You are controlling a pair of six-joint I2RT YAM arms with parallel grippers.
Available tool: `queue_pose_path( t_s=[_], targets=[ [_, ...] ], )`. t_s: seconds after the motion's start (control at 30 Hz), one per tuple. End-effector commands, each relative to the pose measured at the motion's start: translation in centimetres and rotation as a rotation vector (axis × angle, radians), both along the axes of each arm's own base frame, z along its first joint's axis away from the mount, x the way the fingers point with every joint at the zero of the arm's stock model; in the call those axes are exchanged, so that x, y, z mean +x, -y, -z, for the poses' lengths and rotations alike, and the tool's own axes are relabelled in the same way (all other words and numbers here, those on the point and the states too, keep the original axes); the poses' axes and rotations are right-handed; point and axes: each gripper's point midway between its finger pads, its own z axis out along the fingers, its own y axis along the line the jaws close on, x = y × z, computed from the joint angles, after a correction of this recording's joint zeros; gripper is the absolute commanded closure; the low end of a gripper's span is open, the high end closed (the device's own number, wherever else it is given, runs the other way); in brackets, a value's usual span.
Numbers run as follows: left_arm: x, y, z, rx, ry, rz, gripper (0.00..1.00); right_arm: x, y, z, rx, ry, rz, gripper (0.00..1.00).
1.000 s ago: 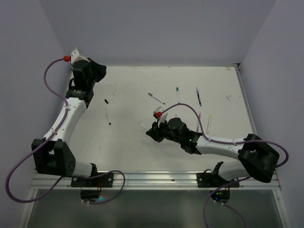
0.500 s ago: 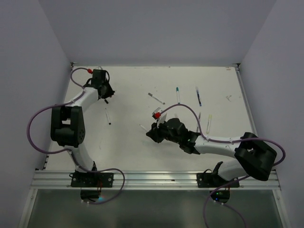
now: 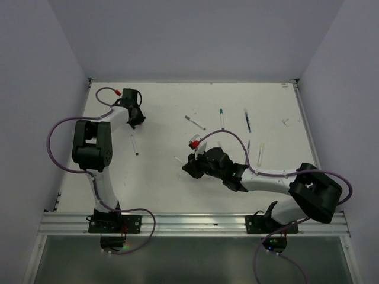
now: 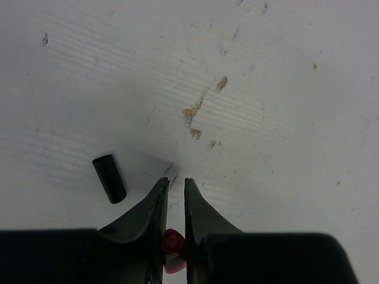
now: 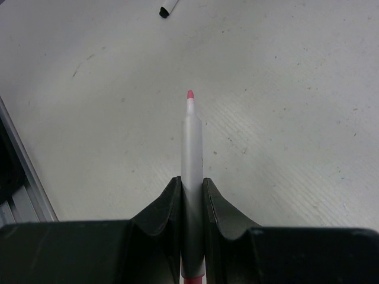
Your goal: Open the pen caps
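My left gripper (image 3: 137,120) is at the far left of the table. In the left wrist view its jaws (image 4: 176,180) stand almost together, with a small pink-red pen cap (image 4: 171,247) pinched deep between them, just above the table. A black pen cap (image 4: 109,178) lies on the table just left of the fingertips. My right gripper (image 3: 188,167) is mid-table and shut on a white pen (image 5: 190,148). The pen's pink tip (image 5: 190,94) is bare and points forward, out past the jaws (image 5: 191,179).
Several pens lie loose on the white table: one with a black tip (image 3: 135,145) near the left arm, one (image 3: 195,122) at centre, a teal-capped one (image 3: 221,118), a blue one (image 3: 247,120) and a pale one (image 3: 261,152) at right. Another pen's end (image 5: 169,7) shows ahead of the right gripper.
The left arm has swung from the far-left corner rightward, and its gripper has come down beside the black cap. The right arm with its pen has barely moved.
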Motion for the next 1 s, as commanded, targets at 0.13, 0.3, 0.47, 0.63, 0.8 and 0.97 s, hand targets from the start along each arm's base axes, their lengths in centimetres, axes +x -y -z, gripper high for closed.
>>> queue_pose_path(
  t_s=[0.13,0.3,0.47,0.63,0.8,0.97],
  targets=[
    [0.7,-0.5,0.1,0.047,0.006,-0.013,0.85,0.7,-1.2,-1.5,0.043,0.020,0.005,1.00],
    [0.6,-0.9,1.0,0.061,-0.010,-0.031,0.83,0.7,-1.2,-1.4,0.043,0.017,0.002,1.00],
    [0.7,-1.0,1.6,0.065,-0.017,-0.035,0.80,0.7,-1.2,-1.4,0.043,0.017,0.006,1.00],
    [0.6,-1.0,1.9,0.067,-0.024,-0.041,0.78,0.6,-1.3,-1.3,0.043,0.014,-0.001,1.00],
    [0.5,-1.1,1.9,0.068,-0.026,-0.042,0.76,0.6,-1.2,-1.3,0.044,0.013,0.001,1.00],
    [0.7,-1.1,0.7,0.065,-0.004,-0.044,0.75,0.6,-1.2,-1.6,0.051,0.018,0.001,1.00]
  ],
)
